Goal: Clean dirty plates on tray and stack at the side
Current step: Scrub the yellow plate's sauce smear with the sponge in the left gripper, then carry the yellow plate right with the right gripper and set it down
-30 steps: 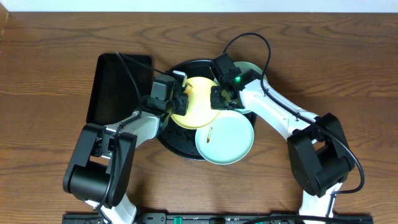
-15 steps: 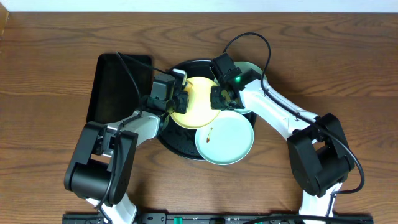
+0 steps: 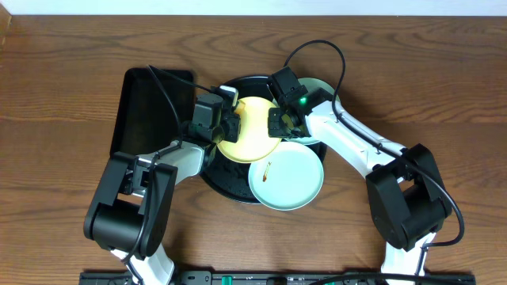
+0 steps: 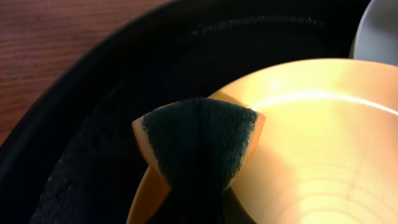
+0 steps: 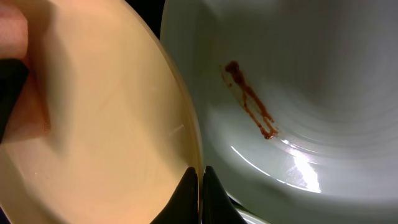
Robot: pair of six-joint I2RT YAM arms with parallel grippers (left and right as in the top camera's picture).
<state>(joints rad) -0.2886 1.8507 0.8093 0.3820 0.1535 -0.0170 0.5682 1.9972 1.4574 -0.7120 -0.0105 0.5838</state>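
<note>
The pale yellow plate [image 3: 252, 133] lies tilted on the round black tray [image 3: 226, 184]. My right gripper [image 3: 279, 123] is shut on its rim, the two fingertips [image 5: 189, 186] pinching the thin edge. My left gripper [image 3: 228, 125] is shut on a sponge [image 4: 199, 140], yellow with a dark green scouring face. The sponge presses on the left edge of the yellow plate [image 4: 311, 137]. A mint-green plate [image 3: 287, 176] with a brown smear [image 5: 249, 102] overlaps the tray's front right. Another mint-green plate [image 3: 318, 87] peeks out behind the right wrist.
A rectangular black tray [image 3: 150, 107] lies on the wooden table left of the round tray. Cables loop over both arms above the plates. Bare wood lies to the far left and far right.
The left gripper has shifted slightly away from me with the sponge along the yellow plate's edge. The right gripper and the plates have stayed put.
</note>
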